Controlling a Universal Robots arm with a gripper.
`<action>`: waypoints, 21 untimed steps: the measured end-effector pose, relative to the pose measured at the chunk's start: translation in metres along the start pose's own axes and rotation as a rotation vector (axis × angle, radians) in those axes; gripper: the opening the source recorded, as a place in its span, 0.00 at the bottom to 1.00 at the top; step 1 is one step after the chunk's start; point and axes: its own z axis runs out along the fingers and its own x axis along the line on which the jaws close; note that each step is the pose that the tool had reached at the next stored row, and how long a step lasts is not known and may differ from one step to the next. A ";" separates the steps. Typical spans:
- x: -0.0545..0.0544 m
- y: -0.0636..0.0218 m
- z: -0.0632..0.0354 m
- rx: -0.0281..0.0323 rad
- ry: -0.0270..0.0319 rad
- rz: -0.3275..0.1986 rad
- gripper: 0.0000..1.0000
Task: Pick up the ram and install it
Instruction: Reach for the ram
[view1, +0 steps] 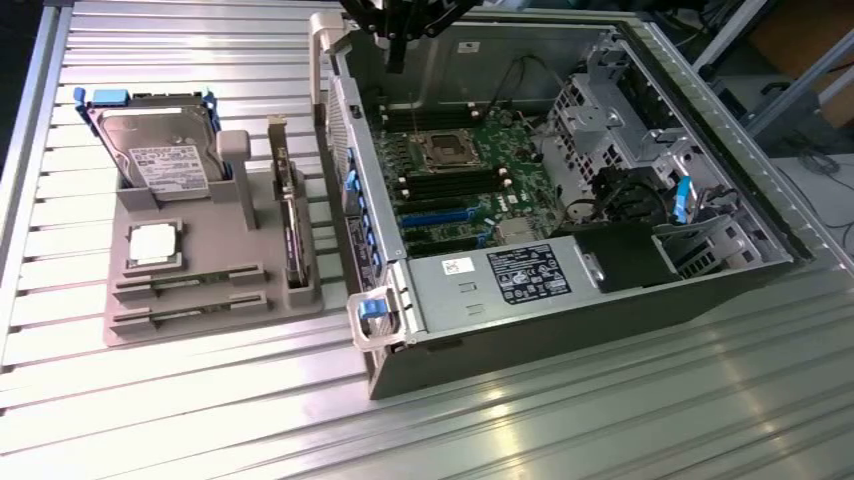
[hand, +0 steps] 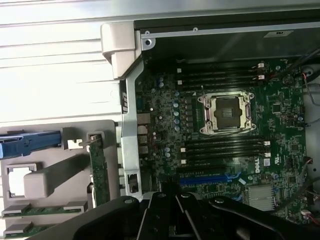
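With its jaws closed on nothing above the computer case (view1: 574, 335), the gripper (view1: 396, 62) is well apart from the ram (view1: 187, 281) in the gray tray (view1: 214, 250), so a good pick probably needs open jaws squared across the thin stick.

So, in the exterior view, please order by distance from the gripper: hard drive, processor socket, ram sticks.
1. Processor socket, inside the case, under the gripper.
2. Hard drive, upright at the tray's far end.
3. Ram sticks, lying at the tray's near edge.

ram (view1: 187, 284) seemingly in tray (view1: 227, 245) beside case (view1: 574, 310)
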 end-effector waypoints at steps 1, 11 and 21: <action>0.002 -0.0002 -0.0001 0.0000 0.0000 0.000 0.11; 0.014 -0.0010 -0.0004 -0.0001 -0.0001 0.000 0.11; 0.021 -0.0016 -0.0006 0.0000 -0.0001 0.000 0.11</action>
